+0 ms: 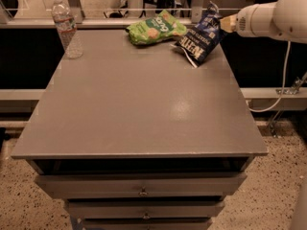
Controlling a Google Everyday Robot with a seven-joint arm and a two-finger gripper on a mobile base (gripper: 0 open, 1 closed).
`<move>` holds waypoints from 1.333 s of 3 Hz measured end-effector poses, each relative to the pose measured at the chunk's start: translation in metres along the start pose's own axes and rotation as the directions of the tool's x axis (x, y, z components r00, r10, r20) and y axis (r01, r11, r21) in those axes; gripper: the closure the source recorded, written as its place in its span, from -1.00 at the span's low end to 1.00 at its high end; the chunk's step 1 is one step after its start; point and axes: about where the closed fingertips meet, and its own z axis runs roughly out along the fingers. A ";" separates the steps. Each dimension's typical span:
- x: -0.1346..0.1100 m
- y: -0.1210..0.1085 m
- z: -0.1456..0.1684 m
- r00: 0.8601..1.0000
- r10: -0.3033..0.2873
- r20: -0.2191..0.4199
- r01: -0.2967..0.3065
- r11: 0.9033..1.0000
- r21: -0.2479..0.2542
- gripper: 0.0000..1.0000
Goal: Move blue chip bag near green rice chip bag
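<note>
At the far right corner of the grey metal drawer-top table (144,114), the white arm's two-finger gripper (227,23) meets the upper right edge of the large dark navy crinkly chip bag with white block lettering (199,38). The jaws look pinched on that edge, though the contact itself is hard to read from this angle. The bag is tilted, its lower end on the table. Its left corner is just beside the smaller bright green crinkly rice chip bag (154,28), possibly touching.

Step in hand, as judged: final placement, with the blue bag already near the green one. The next move calls for lowering the raised edge, letting go, and lifting clear without dragging either bag.

Count: one blue bag, one green bag, one clear plastic water bottle (66,28) at far left, one gripper.
</note>
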 end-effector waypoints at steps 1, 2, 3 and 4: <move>-0.003 -0.005 0.029 0.995 0.097 0.015 -0.098 0.995 0.034 1.00; 0.002 -0.001 0.047 0.989 0.148 0.006 -0.148 0.988 0.036 1.00; 0.008 0.005 0.059 0.983 0.183 -0.018 -0.183 0.983 0.028 0.66; 0.012 0.013 0.067 0.978 0.205 -0.033 -0.205 0.979 0.008 0.03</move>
